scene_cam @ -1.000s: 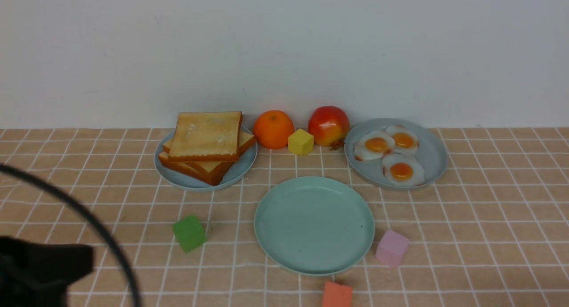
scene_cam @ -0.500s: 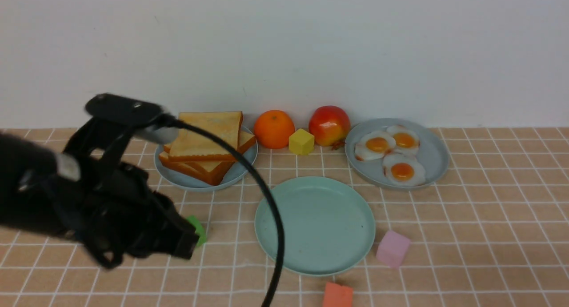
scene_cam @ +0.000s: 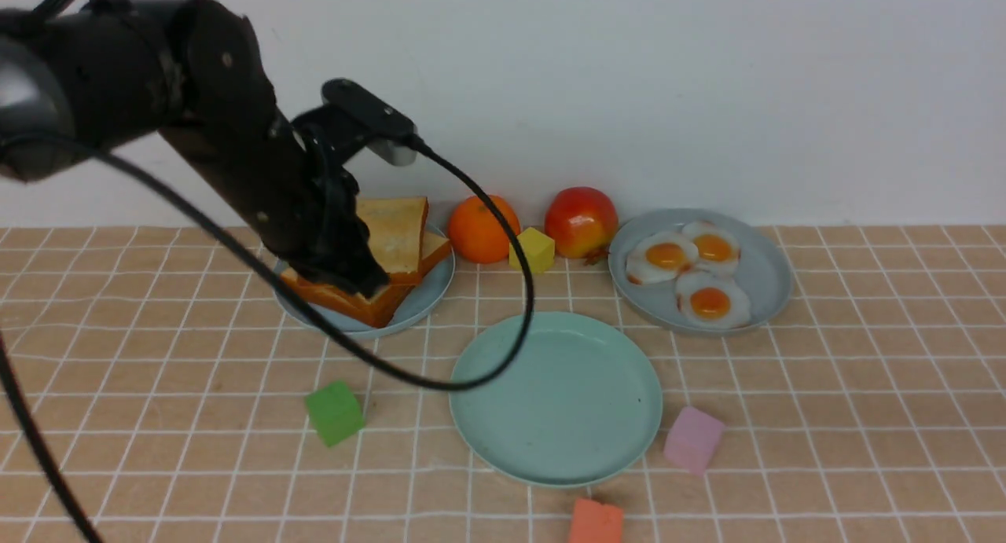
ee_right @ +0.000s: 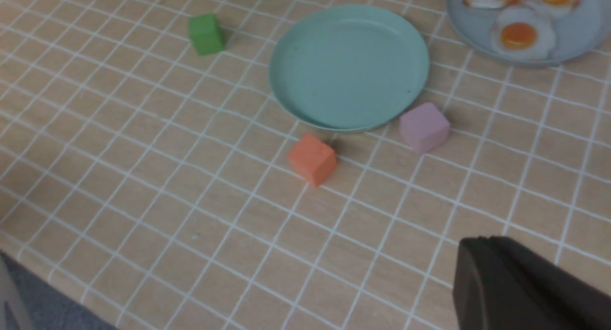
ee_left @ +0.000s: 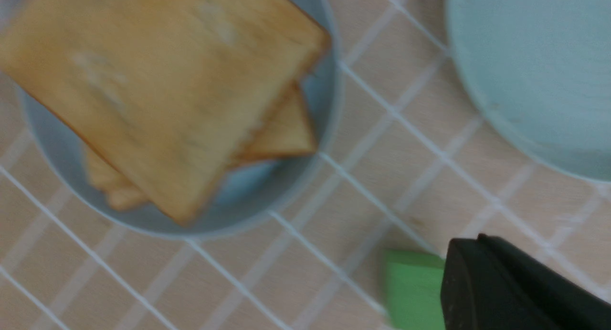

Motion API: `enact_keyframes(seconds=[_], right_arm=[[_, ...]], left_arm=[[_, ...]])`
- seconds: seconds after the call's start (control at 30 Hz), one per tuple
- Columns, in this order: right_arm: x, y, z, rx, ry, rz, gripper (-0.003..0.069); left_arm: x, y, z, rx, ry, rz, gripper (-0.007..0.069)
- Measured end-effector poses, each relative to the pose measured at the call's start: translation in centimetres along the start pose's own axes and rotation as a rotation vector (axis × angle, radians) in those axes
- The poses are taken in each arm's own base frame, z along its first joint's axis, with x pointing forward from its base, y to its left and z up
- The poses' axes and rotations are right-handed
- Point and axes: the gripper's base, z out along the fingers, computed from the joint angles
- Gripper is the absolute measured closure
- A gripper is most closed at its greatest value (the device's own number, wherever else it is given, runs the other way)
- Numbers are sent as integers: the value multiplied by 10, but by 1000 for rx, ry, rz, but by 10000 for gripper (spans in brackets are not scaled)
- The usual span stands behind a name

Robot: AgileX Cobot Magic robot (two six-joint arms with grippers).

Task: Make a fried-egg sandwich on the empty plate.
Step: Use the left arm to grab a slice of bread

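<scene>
My left gripper (scene_cam: 355, 277) is clenched with nothing in its jaws, tip well above the table in front of the toast plate, near the green cube. It isn't touching the top slice, though the arm covers that side in the front view. The left wrist view is blurred. It shows most of the top slice lying skewed on the slices under it, on the blue-grey plate (scene_cam: 428, 298), with one black finger cut off at the frame corner. My right gripper (ee_right: 470, 260) shows only in the right wrist view, as a dark body cut by the corner. Its jaws are pressed together and empty, above bare checked tablecloth (ee_right: 191, 201). The sandwich is not yet built. The empty plate (scene_cam: 556, 398) sits mid-table, between the toast and the egg plate (scene_cam: 769, 280), which holds three fried eggs (scene_cam: 711, 302). The right wrist view cuts that plate off. The orange-red cube (ee_right: 312, 159) is whole there, just beside the empty plate's near rim, but clipped in the front view. The pink cube (scene_cam: 692, 438) and green cube (scene_cam: 335, 412) flank the empty plate. The orange (scene_cam: 481, 227), yellow cube (scene_cam: 532, 250) and apple (scene_cam: 581, 221) show only in the front view, by the wall. A black cable (scene_cam: 515, 236) loops across the orange.
</scene>
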Motion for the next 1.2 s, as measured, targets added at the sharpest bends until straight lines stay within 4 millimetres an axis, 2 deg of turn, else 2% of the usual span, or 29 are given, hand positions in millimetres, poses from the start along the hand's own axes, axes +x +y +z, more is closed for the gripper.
enact_keyframes(seconds=[0.1,0.17,0.27,0.37,0.4,0.43,0.47,0.5,0.6,0.9,1.07,1.2], right_arm=[[1,1,0,-9,8,-9,668],[0,1,0,-10,10,-9,668],[-1,0,0,-7,-2,-9,667],[-2,0,0,-5,-12,-9,663],[-2,0,0,-5,-12,-9,662],[-2,0,0,-5,-12,-9,662],[-2,0,0,-5,-12,-9,661],[-2,0,0,-5,-12,-9,659],[-2,0,0,-4,-14,-9,658],[-3,0,0,0,-30,-9,658],[-4,-1,0,3,-40,-9,658],[-4,-1,0,3,-41,-9,655]], left_arm=[[-3,21,11,-15,-1,110,638],[-3,28,22,-13,13,175,627],[-3,31,34,-11,21,237,572],[-4,34,45,-32,5,283,400],[-5,34,45,-35,2,285,400],[-7,36,47,-59,-18,290,319],[-7,37,47,-63,-21,291,300],[-9,39,48,-85,-41,295,232],[-10,41,53,-101,-52,308,155],[-5,41,73,-82,-22,501,133],[-4,42,83,-85,-24,511,149],[-2,45,94,-96,-12,524,190]])
